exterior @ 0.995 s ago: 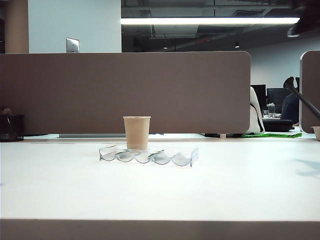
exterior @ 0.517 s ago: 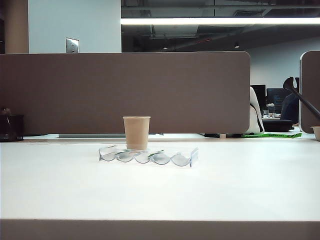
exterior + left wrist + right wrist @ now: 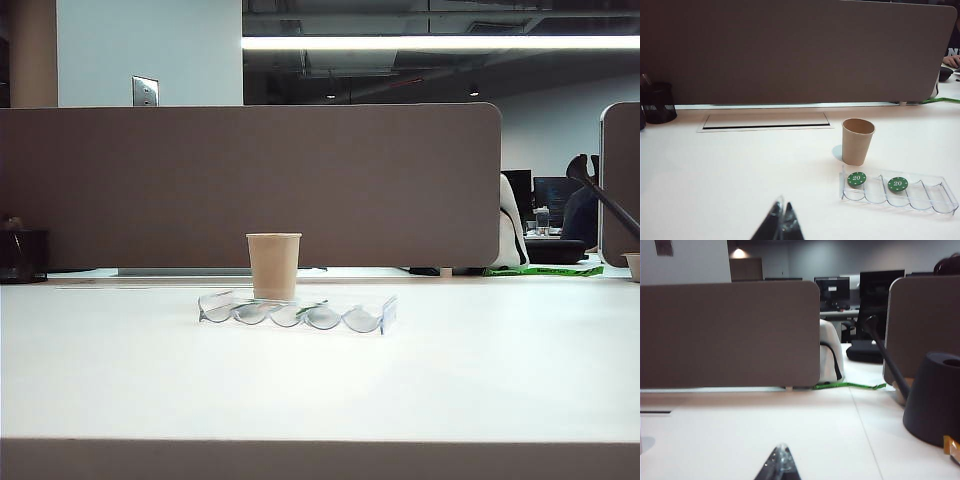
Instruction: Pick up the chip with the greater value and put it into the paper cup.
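While both grippers, left (image 3: 781, 220) and right (image 3: 780, 462), sit closed over bare table (image 3: 730, 175), see 1 cup (image 3: 858, 141) behind tray (image 3: 935, 200) holding 2 green chips (image 3: 856, 178).

Matt paper cup (image 3: 858, 141), clear plastic tray (image 3: 932, 199).

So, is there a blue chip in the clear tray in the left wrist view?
No, the clear tray holds only two green chips marked 20, with the paper cup behind.

White desk (image 3: 480, 380), brown partition (image 3: 250, 185), bright ceiling strip light (image 3: 420, 42).
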You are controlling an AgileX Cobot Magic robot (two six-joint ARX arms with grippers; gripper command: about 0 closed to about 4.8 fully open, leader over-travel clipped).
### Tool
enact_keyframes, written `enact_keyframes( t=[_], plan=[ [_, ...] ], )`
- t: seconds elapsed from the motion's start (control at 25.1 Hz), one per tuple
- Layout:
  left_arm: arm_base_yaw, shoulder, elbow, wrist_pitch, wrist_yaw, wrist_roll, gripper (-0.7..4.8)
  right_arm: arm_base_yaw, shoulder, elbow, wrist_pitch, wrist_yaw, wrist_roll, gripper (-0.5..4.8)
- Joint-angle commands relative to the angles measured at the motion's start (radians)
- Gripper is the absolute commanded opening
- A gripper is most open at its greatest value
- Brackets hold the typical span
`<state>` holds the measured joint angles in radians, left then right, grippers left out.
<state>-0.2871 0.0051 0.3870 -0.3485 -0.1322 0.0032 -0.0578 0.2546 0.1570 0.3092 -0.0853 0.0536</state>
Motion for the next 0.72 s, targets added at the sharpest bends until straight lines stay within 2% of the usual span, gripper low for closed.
enact_keyframes(
  t=[0.04, 0.24, 0.4, 0.72],
  plan=[
    [0.0, 0.0, -0.01, 0.026, -0.003, 0.008, -0.05, 0.0, -0.09, -0.027, -0.066, 0.006, 0.003, -0.01],
    [0.0, 0.0, -0.054, 0.067, 0.006, 0.006, -0.05, 0.002, -0.257, -0.089, -0.148, 0.006, 0.003, -0.01],
    [0.0, 0.0, -0.091, 0.103, 0.024, 0.008, -0.05, 0.007, -0.256, -0.116, -0.134, 0.005, 0.03, -0.01],
    [0.0, 0.0, -0.254, 0.37, 0.156, 0.007, -0.05, 0.008, -0.257, -0.151, -0.119, 0.005, 0.029, -0.01]
  ],
)
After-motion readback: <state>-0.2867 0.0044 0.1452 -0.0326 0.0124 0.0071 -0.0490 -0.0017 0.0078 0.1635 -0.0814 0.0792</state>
